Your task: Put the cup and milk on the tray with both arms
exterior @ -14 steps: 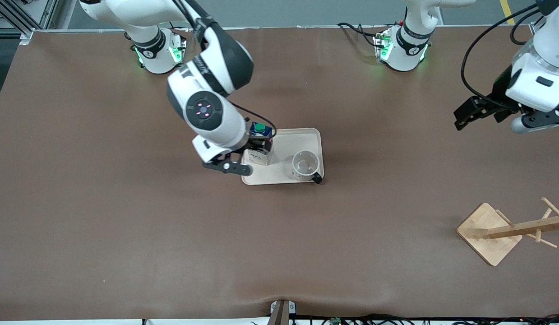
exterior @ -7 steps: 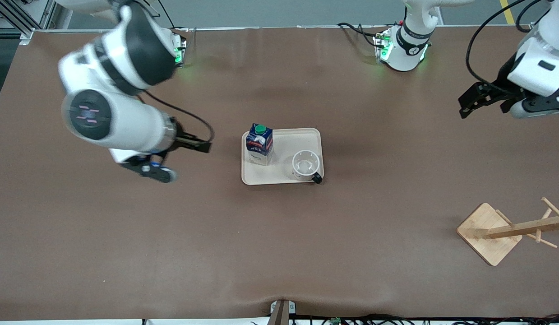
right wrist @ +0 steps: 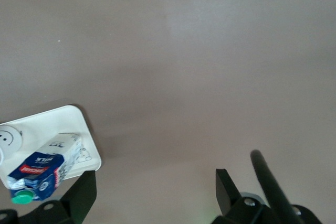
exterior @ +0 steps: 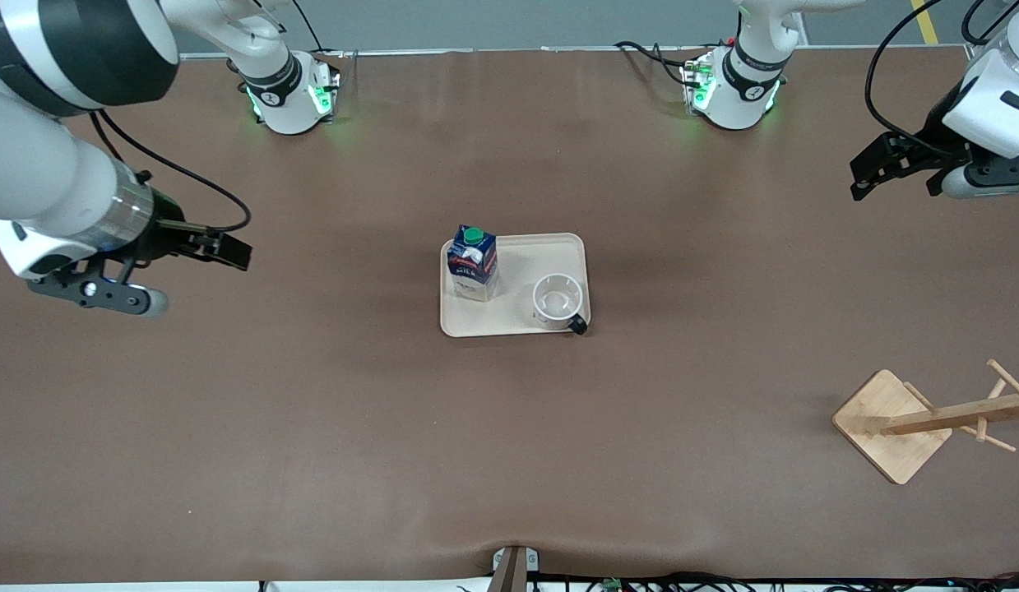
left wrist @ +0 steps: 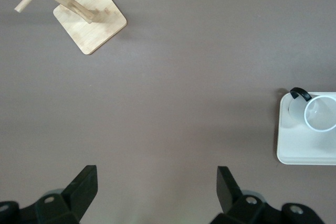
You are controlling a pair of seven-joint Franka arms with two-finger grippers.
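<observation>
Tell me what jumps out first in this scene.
The cream tray mid-table carries the upright milk carton and white cup. Both arms hang high at the table's ends, left end effector and right end effector open and empty. A wooden rack stands at the left arm's end.

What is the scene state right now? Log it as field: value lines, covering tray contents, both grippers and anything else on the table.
tray: mid-table, flat
milk: upright on the tray, at the right arm's end
cup: upright on the tray, at the left arm's end, looks empty
right gripper: open, holds nothing, over bare table at the right arm's end
left gripper: open, holds nothing, over the left arm's end
wooden rack: nearer the camera, left arm's end
</observation>
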